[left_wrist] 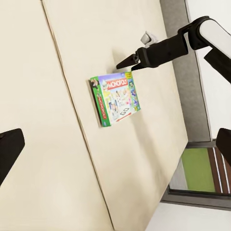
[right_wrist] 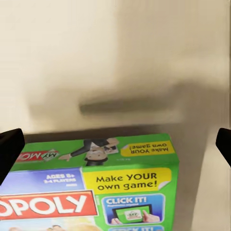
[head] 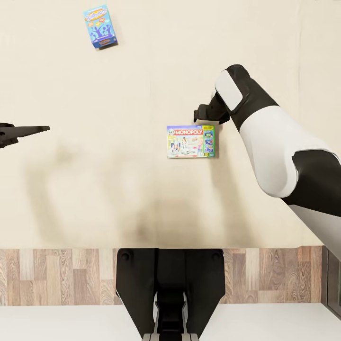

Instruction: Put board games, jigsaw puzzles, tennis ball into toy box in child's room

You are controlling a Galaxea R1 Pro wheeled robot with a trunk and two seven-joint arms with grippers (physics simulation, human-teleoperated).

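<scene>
Two board games lie flat on the cream bed (head: 118, 199). A small teal-blue box (head: 100, 26) is at the far left, and a Monopoly box (head: 192, 141) with green edges is right of centre. My right gripper (head: 196, 114) hovers just past the Monopoly box's (right_wrist: 96, 192) far edge, open, with one dark fingertip (right_wrist: 9, 150) at each side and nothing between them. It also appears above the Monopoly box (left_wrist: 115, 98) as the right gripper (left_wrist: 126, 61). My left gripper (head: 28, 130) hangs open over bare mattress at the left. The toy box, table, jigsaw puzzles and tennis ball are out of view.
A strip of wood-plank floor (head: 57, 277) runs along the bed's near edge, with my dark trunk (head: 169, 284) standing over it. The bed's dark grey frame (left_wrist: 190, 96) borders the mattress on the right arm's side. A green patch (left_wrist: 197, 168) shows inside a dark-framed opening beyond it.
</scene>
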